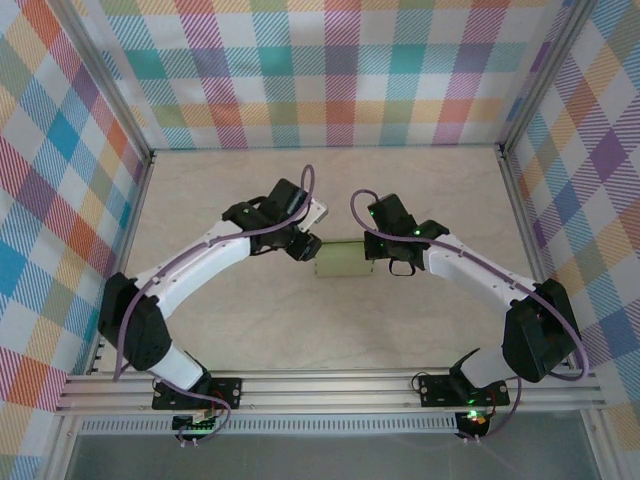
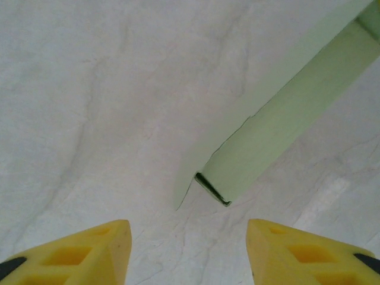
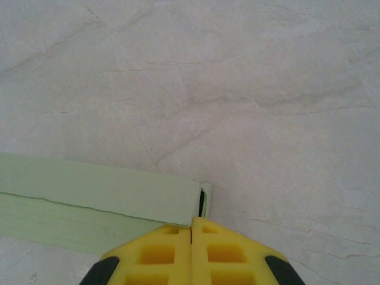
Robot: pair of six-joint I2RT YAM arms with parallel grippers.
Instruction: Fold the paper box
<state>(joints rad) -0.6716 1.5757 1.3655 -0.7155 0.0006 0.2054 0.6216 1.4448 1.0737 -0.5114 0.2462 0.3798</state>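
The paper box (image 1: pixel 340 260) stands up on the table between the two arms, pale green. In the left wrist view the paper box (image 2: pixel 279 130) runs diagonally, and its dark open end with a loose flap points at my left gripper (image 2: pixel 189 249). That gripper's yellow fingers stand apart with only bare table between them, a short way off the box. My left gripper (image 1: pixel 308 247) sits at the box's left end. My right gripper (image 3: pixel 191 221) is shut, its tips against the right end of the paper box (image 3: pixel 89 196). My right gripper (image 1: pixel 374 252) is at that end.
The pale marbled table (image 1: pixel 300 330) is fenced by plaid walls (image 1: pixel 330 70) at the back and both sides. An aluminium rail (image 1: pixel 330 385) with the arm bases runs along the near edge. Open tabletop lies behind and in front of the box.
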